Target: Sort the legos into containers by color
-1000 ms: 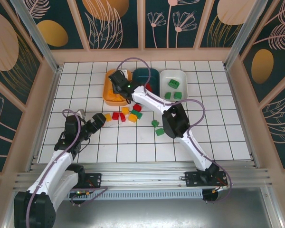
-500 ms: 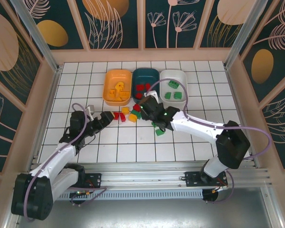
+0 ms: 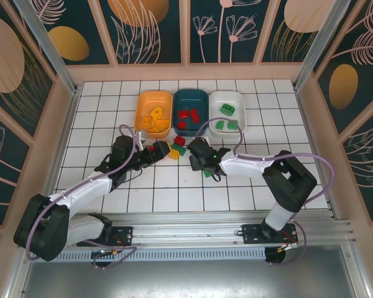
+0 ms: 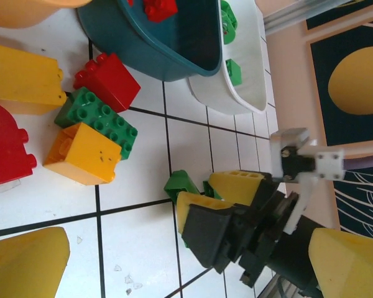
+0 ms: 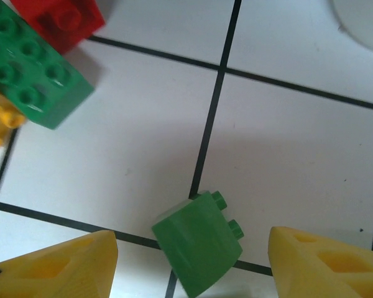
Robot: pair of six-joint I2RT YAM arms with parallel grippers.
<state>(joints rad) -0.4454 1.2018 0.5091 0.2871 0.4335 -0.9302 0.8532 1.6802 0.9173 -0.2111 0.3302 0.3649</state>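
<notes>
The white tiled bench (image 3: 280,180) fills most of the cell. Along its far side three bowls sit close together in a row. The orange bowl (image 3: 154,94) on the left holds yellow bricks (image 3: 154,118). The teal bowl (image 3: 191,92) in the middle holds red bricks (image 3: 188,116), and the white bowl (image 3: 227,94) on the right holds green bricks (image 3: 227,110).

Nearer me, the left end effector (image 3: 148,154) is spread wide with nothing in it, raised over the bench just beside the loose pile. The right end effector (image 5: 193,242) is also open. Its yellow fingers (image 5: 62,267) stand either side of a small green brick (image 5: 199,248), which lies on a tile line with its studs pointing sideways (there is bare bench between it and each finger, so no grip).

The loose pile lies mostly in front of the orange bowl. A long green brick (image 4: 96,121) is pressed between a red block (image 4: 107,77) and an orange-yellow block (image 4: 81,154). A yellow block (image 4: 22,77) and a rounded red piece (image 4: 6,149) lie just beside them.
</notes>
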